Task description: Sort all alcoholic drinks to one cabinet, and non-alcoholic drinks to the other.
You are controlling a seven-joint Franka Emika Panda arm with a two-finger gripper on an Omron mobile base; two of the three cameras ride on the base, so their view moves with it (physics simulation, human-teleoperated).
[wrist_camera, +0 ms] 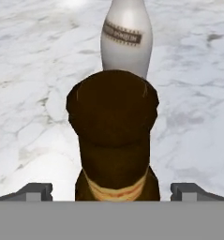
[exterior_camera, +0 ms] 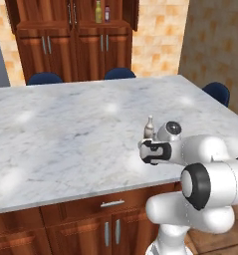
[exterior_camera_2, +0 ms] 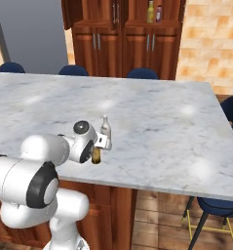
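We judge the step in hand to be the pickup of the small dark amber-brown glass bottle point(wrist_camera: 112, 136), one of the alcoholic drinks. Our two-finger gripper point(wrist_camera: 112, 191) is lowered over it with jaws wide open, a fingertip on either side of the bottle and nothing held yet. The bottle stands near the front edge of the white marble counter point(exterior_camera: 65, 134), with the pale whitish-clear slim-necked bottle point(wrist_camera: 126, 40) upright just behind it. The next move, as we read it, calls for closing squarely on the amber bottle without knocking the pale one over, then lifting straight up

The hand view shows how well the amber bottle is centred between the fingertips. The right base view shows its lower body point(exterior_camera_2: 96, 156) beneath the wrist. Both base views add the tall reddish-brown wooden cabinet point(exterior_camera_2: 108, 49) across the room, where the mustard-yellow bottle with grey cap point(exterior_camera_2: 150, 11) and the maroon bottle with pinkish cap point(exterior_camera_2: 159, 13) already stand on a shelf
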